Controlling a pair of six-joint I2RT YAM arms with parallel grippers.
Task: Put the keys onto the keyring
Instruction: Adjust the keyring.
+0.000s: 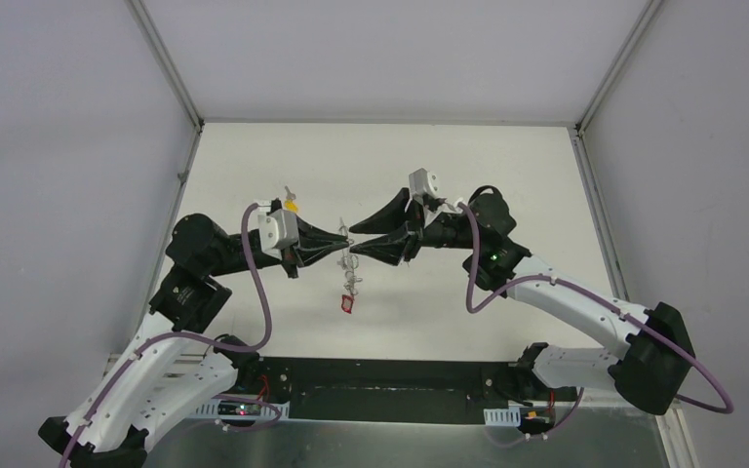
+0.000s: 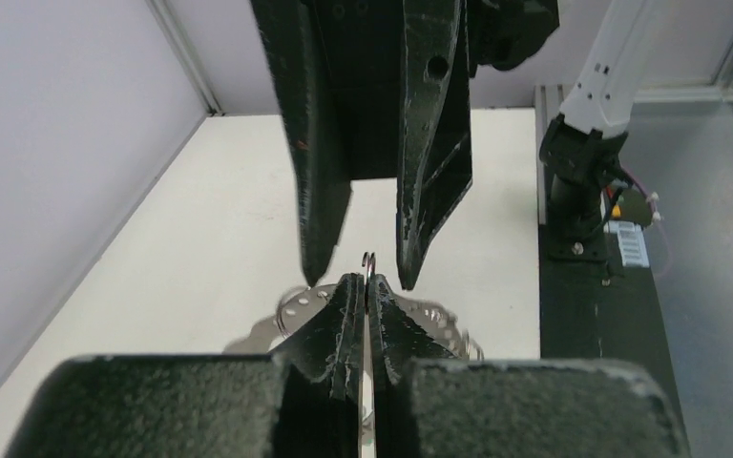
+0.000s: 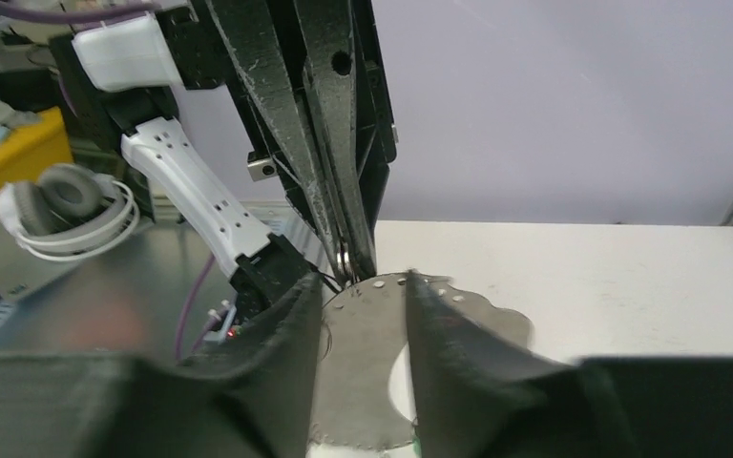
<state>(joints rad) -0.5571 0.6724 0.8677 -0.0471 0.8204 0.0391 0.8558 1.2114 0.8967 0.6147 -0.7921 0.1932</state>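
Note:
My left gripper [image 1: 344, 243] is shut on a thin metal ring [image 2: 368, 259] that sticks out just past its tips. The silvery-grey keyring [image 2: 295, 305] hangs below that grip, with small pale dots along its edge, and its grey band [image 3: 372, 363] shows beneath my right fingers. A silvery strand [image 1: 351, 276] with a red tag [image 1: 348, 304] dangles under the two grippers. My right gripper [image 1: 352, 244] is open and holds nothing; its fingers [image 2: 410, 267] stand on either side of the left tips. A key with a yellow tag [image 1: 292, 205] lies behind the left wrist.
The white table [image 1: 468, 166] is walled by a metal frame [image 1: 183, 93] on three sides. A black base plate [image 1: 390, 390] carries both arm bases at the near edge. Headphones [image 3: 67, 205] lie off the table beyond the left arm.

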